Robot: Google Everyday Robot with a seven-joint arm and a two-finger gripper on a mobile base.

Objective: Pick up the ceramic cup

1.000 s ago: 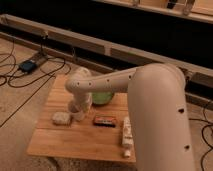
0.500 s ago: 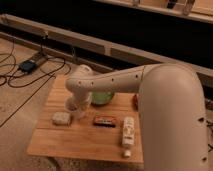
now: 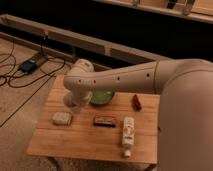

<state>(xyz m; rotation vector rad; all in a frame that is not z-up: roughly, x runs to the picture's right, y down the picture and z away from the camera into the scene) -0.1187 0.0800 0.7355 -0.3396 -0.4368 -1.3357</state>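
Nearest the camera, the robot's broad white arm (image 3: pixel 150 77) filled the right side of the view and reached leftward across a wooden table (image 3: pixel 75 142). Along the table's near half lay three things in a rough row: a flat white speckled block (image 3: pixel 62 118) at the left, a small dark packet with reddish print (image 3: pixel 105 121) in the middle, and a white bottle (image 3: pixel 128 134) lying on its side at the right, its cap end toward the near edge.

Farther back, at the left-centre of the table, the arm's rounded wrist bent downward, and the gripper (image 3: pixel 75 102) hung from it well above the tabletop (it was largely masked by the wrist housing, so whether the fingers were spread or closed could not be told). A pale rounded shape showed at the gripper's lower end, in the place where the ceramic cup (image 3: pixel 71 101) stood, just behind the speckled block and just left of the green bowl; its outline merged with the gripper, and contact between them could not be made out.

The green bowl (image 3: pixel 101 97) sat just right of the gripper, partly covered by the arm. Well to its right, near the arm's underside, lay a small reddish-brown object (image 3: pixel 136 101).

Beyond the table, dark cables (image 3: pixel 30 75) and a small black box (image 3: pixel 27 65) lay on the floor at the left, before a long, low ledge (image 3: pixel 75 37) against a dark wall.
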